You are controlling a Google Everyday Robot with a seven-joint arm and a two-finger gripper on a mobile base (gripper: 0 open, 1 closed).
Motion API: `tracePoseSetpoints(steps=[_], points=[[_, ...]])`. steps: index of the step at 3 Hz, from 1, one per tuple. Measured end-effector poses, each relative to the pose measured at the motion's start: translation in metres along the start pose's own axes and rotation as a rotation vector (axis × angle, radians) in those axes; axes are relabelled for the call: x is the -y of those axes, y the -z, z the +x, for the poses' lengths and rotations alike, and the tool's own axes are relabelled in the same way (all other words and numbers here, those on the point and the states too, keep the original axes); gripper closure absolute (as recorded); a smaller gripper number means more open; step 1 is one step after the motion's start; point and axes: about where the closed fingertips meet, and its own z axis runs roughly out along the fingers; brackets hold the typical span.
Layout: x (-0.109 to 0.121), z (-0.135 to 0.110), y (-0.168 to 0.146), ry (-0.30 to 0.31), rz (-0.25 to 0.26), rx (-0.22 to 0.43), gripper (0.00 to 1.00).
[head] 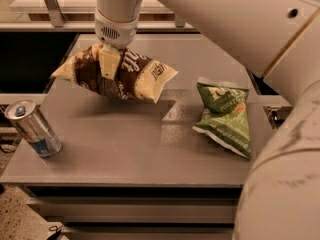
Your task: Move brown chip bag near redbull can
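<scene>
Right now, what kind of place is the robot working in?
Probably an office break area: a grey table with a redbull can, a green chip bag, and the hand above it gripping the brown chip bag.
</scene>
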Motion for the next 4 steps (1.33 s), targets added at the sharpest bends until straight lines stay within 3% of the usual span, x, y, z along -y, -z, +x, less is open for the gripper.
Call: tracePoseSetpoints(steps=[1,2,4], points=[[-0.020,-0.004,0.002,-0.049,0.002,0.017,1.00],[-0.020,-0.003,0.003,-0.054,0.004,0.020,1.00],[-0.039,-0.003,0.002,-0.123,-0.017,-0.036,1.00]])
